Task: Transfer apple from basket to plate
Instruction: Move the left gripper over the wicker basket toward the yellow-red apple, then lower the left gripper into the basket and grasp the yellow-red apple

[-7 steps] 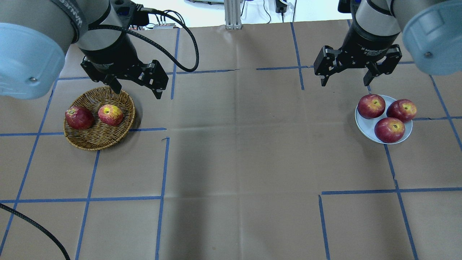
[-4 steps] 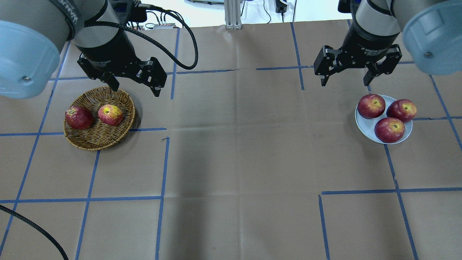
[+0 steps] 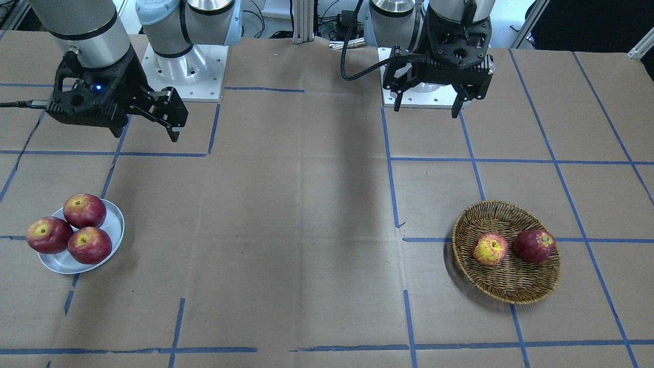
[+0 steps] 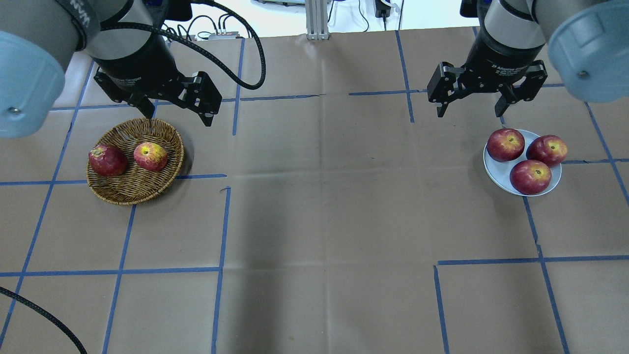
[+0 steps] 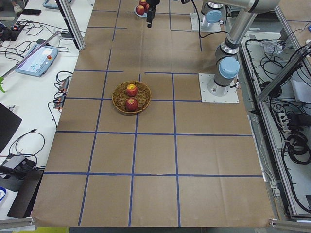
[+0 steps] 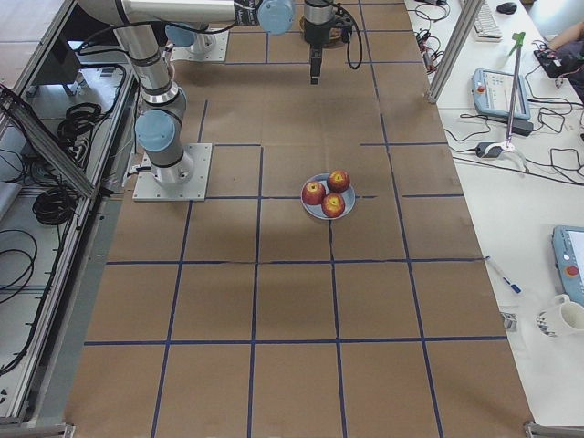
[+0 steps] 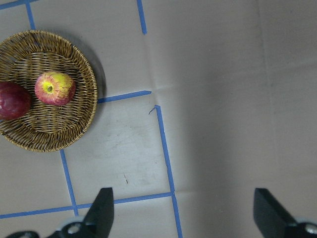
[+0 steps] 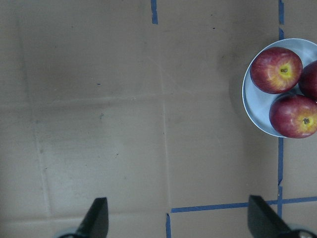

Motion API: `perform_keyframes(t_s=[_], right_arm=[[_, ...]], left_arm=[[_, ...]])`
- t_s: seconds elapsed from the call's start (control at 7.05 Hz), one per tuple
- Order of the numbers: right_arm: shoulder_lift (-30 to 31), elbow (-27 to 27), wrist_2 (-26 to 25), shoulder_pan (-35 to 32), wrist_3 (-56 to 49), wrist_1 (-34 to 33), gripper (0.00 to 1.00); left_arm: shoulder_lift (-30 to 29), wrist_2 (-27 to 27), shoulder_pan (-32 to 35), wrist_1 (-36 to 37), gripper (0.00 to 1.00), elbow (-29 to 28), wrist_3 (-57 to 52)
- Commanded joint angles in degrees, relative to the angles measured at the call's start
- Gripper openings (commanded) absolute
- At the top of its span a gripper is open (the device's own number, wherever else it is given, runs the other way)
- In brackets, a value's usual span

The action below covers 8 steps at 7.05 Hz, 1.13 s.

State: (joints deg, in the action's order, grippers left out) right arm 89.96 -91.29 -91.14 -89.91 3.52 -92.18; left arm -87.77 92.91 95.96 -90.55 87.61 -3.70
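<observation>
One thing has shifted: the left gripper (image 4: 178,117), fingers apart like the right gripper's (image 4: 470,113), has drawn away from the round brown wicker basket (image 4: 123,199).

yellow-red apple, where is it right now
In the overhead view the apple lies in the basket at the left, right of a dark red apple, near the open left gripper.

One camera looks down from behind the robot (image 3: 184,30); another faces it across the surface (image 4: 314,221). Two side cameras sit high and far. The wrist cameras look straight down, closer: basket (image 7: 49,134) upper left in one, plate (image 8: 253,106) at right in the other.
</observation>
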Motion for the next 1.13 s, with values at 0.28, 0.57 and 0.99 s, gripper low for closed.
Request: perform_keyframes(t_s=[0.28, 0.57, 0.99], right_arm=[[0.0, 0.1, 0.0, 0.0, 0.0, 0.0, 1.00], [0.0, 0.0, 0.0, 0.0, 0.0, 0.0, 1.00], [0.0, 0.0, 0.0, 0.0, 0.0, 0.0, 1.00]], left_arm=[[-2.9, 3.0, -2.5, 5.8, 0.99, 4.6, -1.7], [-5.5, 2.9, -8.0, 11.5, 0.99, 9.0, -14.0], [-12.5, 3.2, -15.0, 24.1, 0.99, 13.5, -19.8]])
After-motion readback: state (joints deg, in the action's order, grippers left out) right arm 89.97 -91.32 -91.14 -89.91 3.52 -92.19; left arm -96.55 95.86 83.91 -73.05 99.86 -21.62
